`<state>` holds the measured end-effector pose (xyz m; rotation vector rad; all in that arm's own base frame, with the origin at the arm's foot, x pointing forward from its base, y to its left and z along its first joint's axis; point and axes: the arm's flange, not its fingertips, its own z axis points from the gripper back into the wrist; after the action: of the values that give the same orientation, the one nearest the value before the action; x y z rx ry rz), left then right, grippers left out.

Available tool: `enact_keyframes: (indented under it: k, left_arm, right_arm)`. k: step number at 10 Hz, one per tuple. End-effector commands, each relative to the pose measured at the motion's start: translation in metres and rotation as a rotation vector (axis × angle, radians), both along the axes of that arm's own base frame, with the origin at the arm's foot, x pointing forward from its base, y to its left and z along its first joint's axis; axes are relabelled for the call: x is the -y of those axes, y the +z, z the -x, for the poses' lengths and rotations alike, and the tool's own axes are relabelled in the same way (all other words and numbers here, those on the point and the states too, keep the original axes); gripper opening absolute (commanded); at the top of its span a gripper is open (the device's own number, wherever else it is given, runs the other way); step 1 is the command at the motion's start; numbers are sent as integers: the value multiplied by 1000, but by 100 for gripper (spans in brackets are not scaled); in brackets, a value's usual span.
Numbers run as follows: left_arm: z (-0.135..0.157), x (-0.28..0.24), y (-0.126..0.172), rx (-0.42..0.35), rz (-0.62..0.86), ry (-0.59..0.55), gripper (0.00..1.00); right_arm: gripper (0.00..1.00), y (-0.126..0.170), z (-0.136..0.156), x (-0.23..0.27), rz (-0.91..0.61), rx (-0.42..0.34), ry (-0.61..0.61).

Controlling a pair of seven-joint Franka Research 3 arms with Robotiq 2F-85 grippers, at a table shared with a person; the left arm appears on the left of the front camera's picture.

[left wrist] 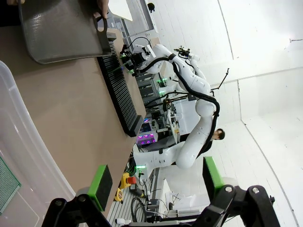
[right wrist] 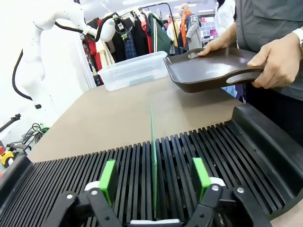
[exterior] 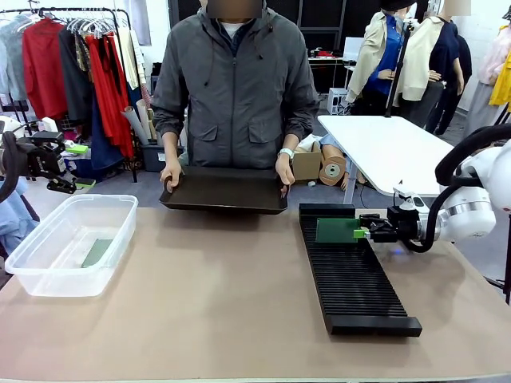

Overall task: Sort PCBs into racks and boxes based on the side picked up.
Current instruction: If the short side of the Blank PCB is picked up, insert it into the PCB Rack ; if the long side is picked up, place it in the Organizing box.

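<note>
Green boards: two PCBs were counted; one (right wrist: 153,161) stood on edge in a slot of the black rack (exterior: 351,275), one (exterior: 97,252) lay flat in the clear box (exterior: 70,243).
Right tool (right wrist: 154,176): pads were spread either side of the slotted board, apart from it.
Left tool (left wrist: 156,182): wide open, empty.
Front view: a person held one black tray (exterior: 225,190) at the table (exterior: 215,311) edge.
Writing: none legible.
</note>
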<state>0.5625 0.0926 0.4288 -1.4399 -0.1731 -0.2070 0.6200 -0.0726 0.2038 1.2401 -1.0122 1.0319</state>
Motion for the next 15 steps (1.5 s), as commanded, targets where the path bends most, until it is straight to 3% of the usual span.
enact_keyframes:
  k: [1,3,4,15]
  left_arm:
    - [1,-1,1,0,5,-7,100]
    - [1,-1,1,0,5,-7,100]
    - [1,-1,1,0,5,-7,100]
    - [1,-1,1,0,5,-7,100]
  right_arm:
    - [100,6,-4,-3,-25,22,-3]
    - [100,7,-2,-4,-3,50,20]
    - [100,1,0,-1,-5,1,4]
    - [100,1,0,-1,-5,1,4]
